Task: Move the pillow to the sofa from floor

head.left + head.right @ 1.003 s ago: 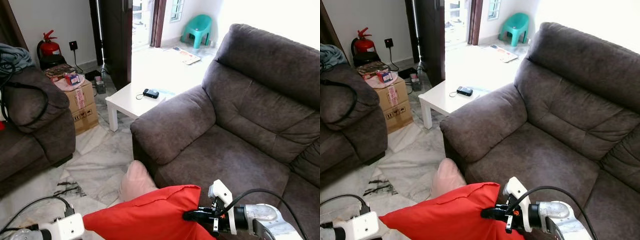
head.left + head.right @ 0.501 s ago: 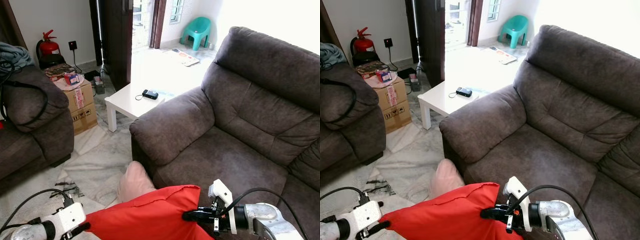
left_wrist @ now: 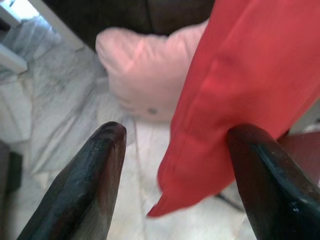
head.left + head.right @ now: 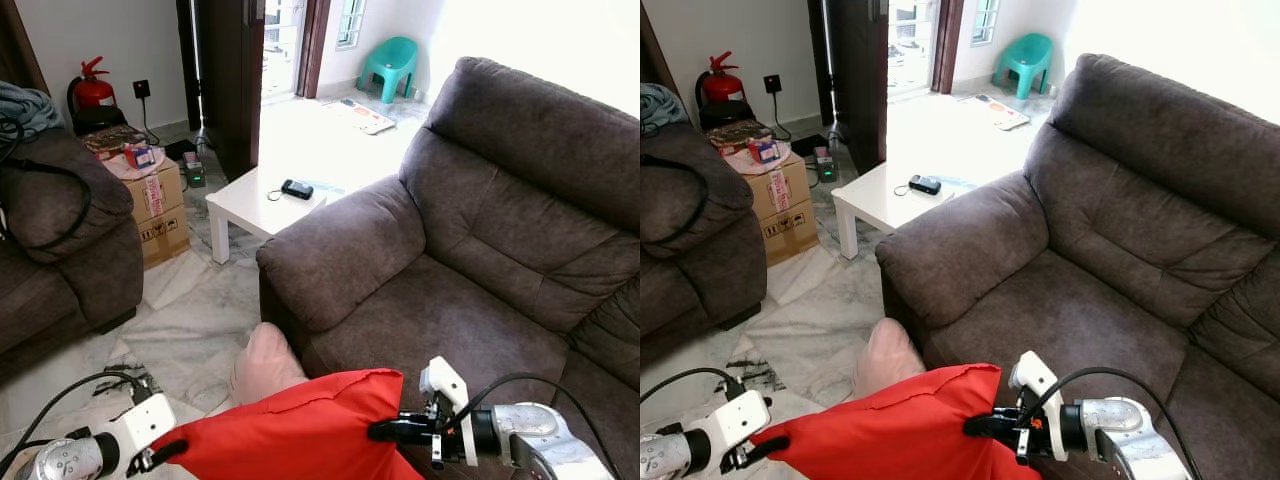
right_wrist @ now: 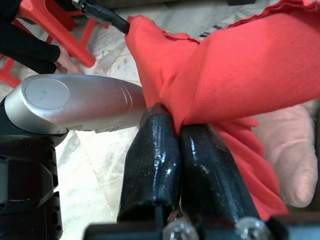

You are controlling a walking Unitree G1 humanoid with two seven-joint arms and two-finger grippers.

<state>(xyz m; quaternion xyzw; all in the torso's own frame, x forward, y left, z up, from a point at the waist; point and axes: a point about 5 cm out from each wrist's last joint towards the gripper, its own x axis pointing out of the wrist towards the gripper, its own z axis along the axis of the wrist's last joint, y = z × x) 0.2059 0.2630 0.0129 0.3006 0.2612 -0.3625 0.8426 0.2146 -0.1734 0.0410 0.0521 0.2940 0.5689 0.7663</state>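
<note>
Red pillow (image 4: 290, 430) corner clamped in right pincer (image 4: 385, 430); left pincer (image 3: 170, 175) agape beside it

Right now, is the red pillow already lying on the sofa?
No, the red pillow hangs in the right claw, short of the sofa seat.

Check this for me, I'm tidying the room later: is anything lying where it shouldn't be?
Yes. A pink pillow lies on the marble floor against the sofa base. The red pillow is held up by the right gripper, fingers pinching its edge.
</note>
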